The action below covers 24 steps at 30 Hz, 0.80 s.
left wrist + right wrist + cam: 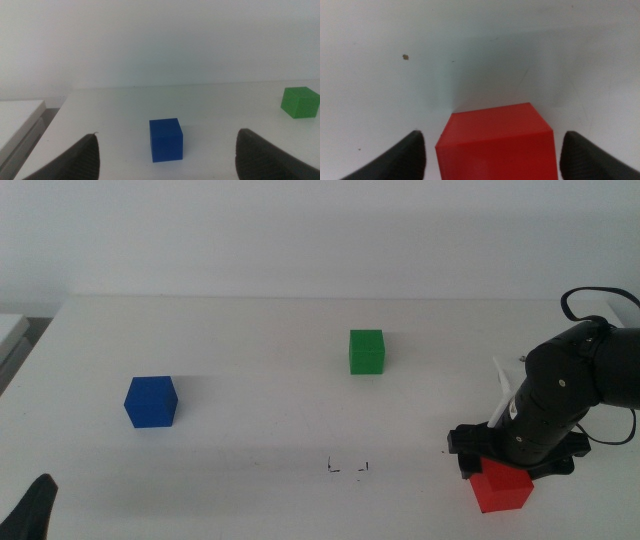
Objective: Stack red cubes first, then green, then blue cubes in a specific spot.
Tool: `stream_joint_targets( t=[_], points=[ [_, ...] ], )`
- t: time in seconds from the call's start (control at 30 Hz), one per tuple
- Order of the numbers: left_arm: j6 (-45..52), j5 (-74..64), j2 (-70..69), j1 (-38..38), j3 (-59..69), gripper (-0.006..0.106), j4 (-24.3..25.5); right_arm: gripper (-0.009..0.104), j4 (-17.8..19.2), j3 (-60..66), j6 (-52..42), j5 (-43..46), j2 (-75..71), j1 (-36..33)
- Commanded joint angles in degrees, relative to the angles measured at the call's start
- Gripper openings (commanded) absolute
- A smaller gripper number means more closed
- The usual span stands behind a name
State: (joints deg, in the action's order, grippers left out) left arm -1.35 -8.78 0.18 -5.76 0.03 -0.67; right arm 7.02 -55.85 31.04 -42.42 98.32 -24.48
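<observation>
The red cube (pixel 502 488) sits on the white table at the front right. My right gripper (pixel 506 470) is lowered over it, open, with one jaw on each side and a gap to the cube (pixel 495 142) on both sides. The green cube (pixel 367 351) stands at the middle back and the blue cube (pixel 151 401) at the left. The two small black L-marks (pixel 349 468) lie at the front centre, left of the red cube, with nothing on them. My left gripper (pixel 35 500) waits open at the front left corner, facing the blue cube (pixel 166 140).
A tiny black speck (pixel 446 451) lies between the marks and the right gripper; a speck also shows in the right wrist view (pixel 406 57). The green cube (pixel 300 102) shows in the left wrist view. The table's left edge (pixel 50 120) is near the left arm.
</observation>
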Motion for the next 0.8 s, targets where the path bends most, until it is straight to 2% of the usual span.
stream_joint_targets(
  t=[0.0, 0.07, 0.27, 0.37, 0.4, 0.43, 0.5, 0.77],
  points=[
    [0.05, 0.48, -0.18, 0.14, -0.03, 0.091, -0.16, 0.064, 0.82, 0.27, 0.65, 0.35, 0.13, 0.46],
    [0.05, 0.48, -0.18, 0.14, -0.03, 0.091, -0.16, 0.059, 0.82, 0.27, 0.65, 0.22, 0.63, 0.46],
    [0.05, 0.48, -0.18, 0.14, -0.03, 0.091, -0.16, 0.058, 0.82, 0.27, 0.52, -0.25, 1.28, 0.46],
    [0.05, 0.48, -0.18, 0.14, -0.03, 0.091, -0.16, 0.038, 0.82, 0.27, 0.44, -0.88, 1.32, 0.46],
    [0.05, 0.48, -0.18, 0.14, -0.03, 0.091, -0.16, 0.029, 0.82, 0.27, 0.44, -1.13, 1.32, 0.46],
    [0.05, 0.48, -0.18, 0.14, -0.03, 0.091, -0.16, 0.012, 0.93, 0.27, 0.44, -1.76, 1.32, 0.46],
    [0.05, 0.48, -0.18, 0.14, -0.03, 0.091, -0.16, 0.004, 1.05, 0.14, 0.57, -3.04, 1.32, 0.25],
    [0.05, 0.48, -0.18, 0.14, -0.03, 0.091, -0.16, 0.013, 2.32, -10.06, 2.96, -14.88, 0.75, -4.37]
  ],
)
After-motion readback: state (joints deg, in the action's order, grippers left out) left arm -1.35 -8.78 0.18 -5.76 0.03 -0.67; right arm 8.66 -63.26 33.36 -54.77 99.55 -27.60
